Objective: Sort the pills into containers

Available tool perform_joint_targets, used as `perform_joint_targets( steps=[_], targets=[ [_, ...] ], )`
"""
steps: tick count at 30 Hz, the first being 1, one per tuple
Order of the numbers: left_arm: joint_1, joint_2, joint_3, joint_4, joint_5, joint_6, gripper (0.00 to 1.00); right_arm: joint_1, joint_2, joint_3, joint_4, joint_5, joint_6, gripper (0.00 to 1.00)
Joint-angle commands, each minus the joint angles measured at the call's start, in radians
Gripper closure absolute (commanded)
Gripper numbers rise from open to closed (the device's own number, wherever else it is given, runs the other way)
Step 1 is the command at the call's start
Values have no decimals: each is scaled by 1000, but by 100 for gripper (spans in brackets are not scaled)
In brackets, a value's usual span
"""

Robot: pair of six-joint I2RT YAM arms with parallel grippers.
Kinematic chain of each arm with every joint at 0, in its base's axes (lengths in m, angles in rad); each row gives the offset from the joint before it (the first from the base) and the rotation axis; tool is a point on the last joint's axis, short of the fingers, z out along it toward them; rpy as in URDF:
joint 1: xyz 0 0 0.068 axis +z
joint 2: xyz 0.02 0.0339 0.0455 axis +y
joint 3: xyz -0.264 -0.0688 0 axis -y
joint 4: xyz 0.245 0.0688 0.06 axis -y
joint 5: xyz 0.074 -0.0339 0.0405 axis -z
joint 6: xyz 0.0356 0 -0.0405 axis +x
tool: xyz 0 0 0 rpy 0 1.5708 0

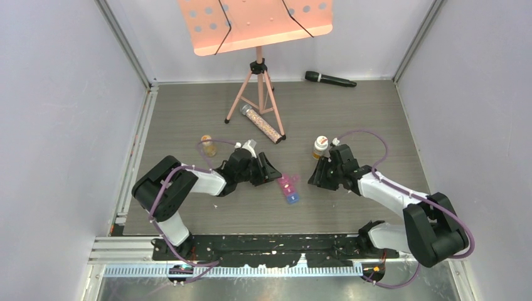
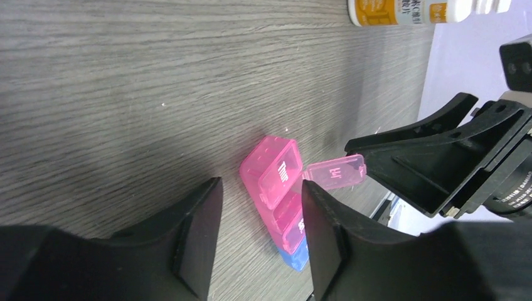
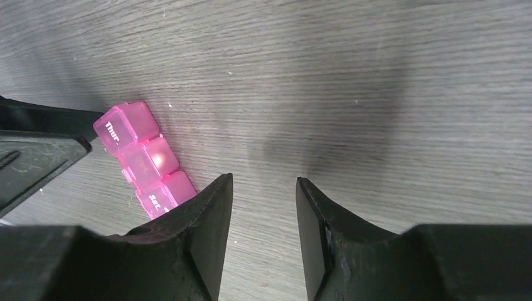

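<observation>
The tabletop (image 1: 351, 119) shows a matt grey wood-grain finish, bordered along its left edge by a bare metal rail (image 1: 135, 157). The pill box (image 2: 276, 182) is glossy translucent plastic, its raised lid thin and see-through. The left gripper (image 2: 261, 186) and the right gripper (image 3: 264, 180) have fingers of matt black plastic, those on the right faintly scuffed and dusty. A bottle (image 2: 401, 9) carries a shiny printed label. The music stand (image 1: 254, 22) has a smooth desk with a satin sheen.

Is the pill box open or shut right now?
Partly open: one pink lid sticks out sideways from the pill box, while the Thur compartment is shut.
</observation>
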Motion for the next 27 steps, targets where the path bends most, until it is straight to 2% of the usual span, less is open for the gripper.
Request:
perform_joint_targets(
  steps=[1, 16, 27],
  targets=[
    [-18, 3, 35, -42, -20, -1, 51, -1, 32, -4, 104, -38, 20, 53],
    [-46, 9, 92, -209, -123, -34, 58, -1, 88, -34, 195, -80, 55, 55],
    [-48, 38, 116, -277, -132, -53, 62, 0, 119, -34, 222, -106, 47, 55]
  ],
)
